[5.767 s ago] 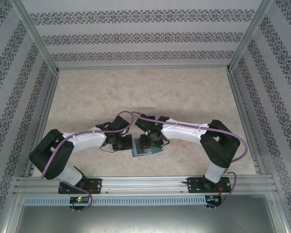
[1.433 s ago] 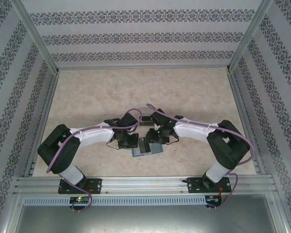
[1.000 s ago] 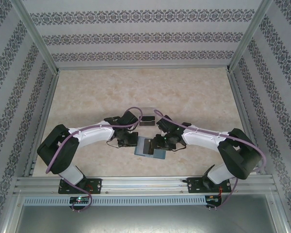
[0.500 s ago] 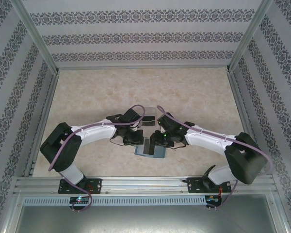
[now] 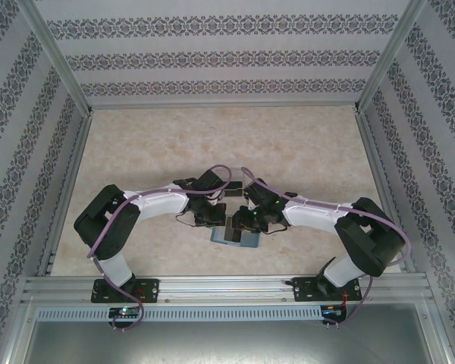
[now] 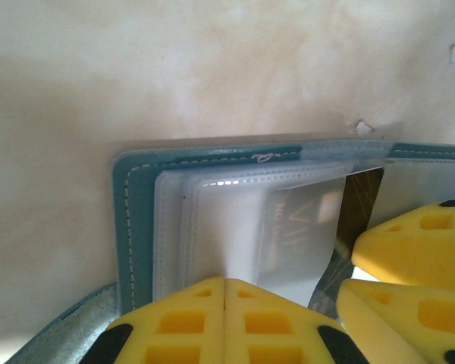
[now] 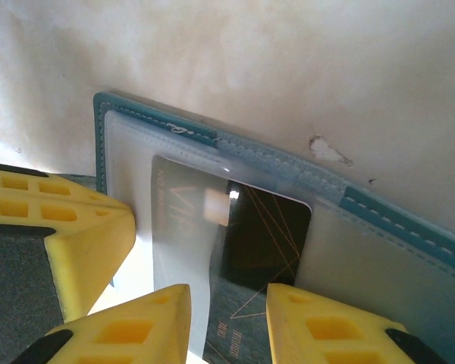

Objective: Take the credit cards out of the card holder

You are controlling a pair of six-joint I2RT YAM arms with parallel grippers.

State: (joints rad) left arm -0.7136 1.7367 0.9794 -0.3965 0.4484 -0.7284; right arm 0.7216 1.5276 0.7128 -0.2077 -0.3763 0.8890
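Observation:
The teal card holder [image 5: 235, 241] lies open on the table between both arms. In the left wrist view its teal stitched edge [image 6: 133, 220] frames a clear sleeve [image 6: 227, 220]. My left gripper [image 6: 225, 282] is shut, its tips pinching that sleeve between them. A dark credit card [image 7: 265, 235] with thin gold lines sticks halfway out of the sleeve. My right gripper [image 7: 227, 322] is open, its fingers [image 7: 326, 330] standing over the card's near end. From the left wrist, the dark card [image 6: 362, 199] and the right fingers [image 6: 413, 246] sit at the right.
A clear plastic tray [image 5: 231, 184] stands just behind the two wrists. Patterned walls and metal rails [image 5: 64, 189] box in the table on three sides. Open marble tabletop [image 5: 227, 136] stretches toward the back.
The right gripper has stayed over the open card holder and its jaws have narrowed. The left arm's elbow has swung toward the middle, its shut tips staying on the sleeve.

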